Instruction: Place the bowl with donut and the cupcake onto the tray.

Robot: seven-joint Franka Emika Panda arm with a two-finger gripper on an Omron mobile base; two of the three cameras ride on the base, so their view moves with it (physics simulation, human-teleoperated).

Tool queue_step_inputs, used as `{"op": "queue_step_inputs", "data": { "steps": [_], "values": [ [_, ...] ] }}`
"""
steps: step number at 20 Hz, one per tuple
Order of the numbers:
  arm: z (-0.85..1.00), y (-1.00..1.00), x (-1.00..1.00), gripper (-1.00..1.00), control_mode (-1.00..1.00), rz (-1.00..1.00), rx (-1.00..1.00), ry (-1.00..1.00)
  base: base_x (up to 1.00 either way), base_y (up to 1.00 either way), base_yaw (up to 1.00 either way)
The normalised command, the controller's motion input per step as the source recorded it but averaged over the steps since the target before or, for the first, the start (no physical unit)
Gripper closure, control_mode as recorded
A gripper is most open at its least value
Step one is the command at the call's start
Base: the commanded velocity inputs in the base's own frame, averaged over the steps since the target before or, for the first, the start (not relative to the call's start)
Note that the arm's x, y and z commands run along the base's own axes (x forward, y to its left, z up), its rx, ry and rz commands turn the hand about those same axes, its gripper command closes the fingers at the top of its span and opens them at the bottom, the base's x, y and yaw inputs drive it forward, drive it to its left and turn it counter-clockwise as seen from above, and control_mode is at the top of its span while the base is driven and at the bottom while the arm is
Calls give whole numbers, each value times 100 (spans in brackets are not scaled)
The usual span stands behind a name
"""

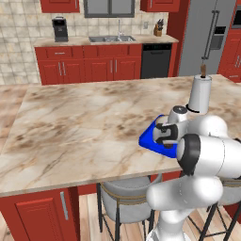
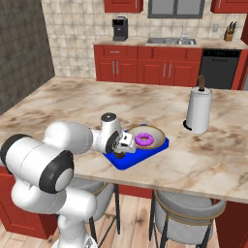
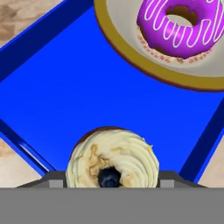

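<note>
- Hand view: cupcake (image 3: 114,161) at bottom centre over the tray (image 3: 65,92); soft frosting, light, so hold the base sides.
- Claw (image 2: 122,147) appears clamped on cupcake.
- Bowl (image 3: 131,52) and donut (image 3: 181,26) sit upper right.

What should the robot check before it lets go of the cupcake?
1. Cupcake is over the blue tray, inside its edges: ok.
2. Bowl with the donut already sits on the tray: ok.
3. Cupcake is apart from the bowl, with blue floor between them: ok.
4. Cupcake's base rests on the tray floor: cannot tell.
5. Gripper grip on the cupcake: cannot tell, fingertips hidden.
6. Paper towel roll stands well clear of the tray: ok.
</note>
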Motion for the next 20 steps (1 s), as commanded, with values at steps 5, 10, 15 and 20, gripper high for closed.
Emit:
{"op": "queue_step_inputs", "data": {
  "steps": [5, 10, 15, 20],
  "values": [
    [-12, 0, 4, 100, -100, 0, 0, 0, 0, 0, 0],
    [-13, 0, 1, 100, -100, 0, 0, 0, 0, 0, 0],
    [-10, 0, 0, 100, -100, 0, 0, 0, 0, 0, 0],
    [-3, 0, 0, 100, -100, 0, 0, 0, 0, 0, 0]
  ]
}}
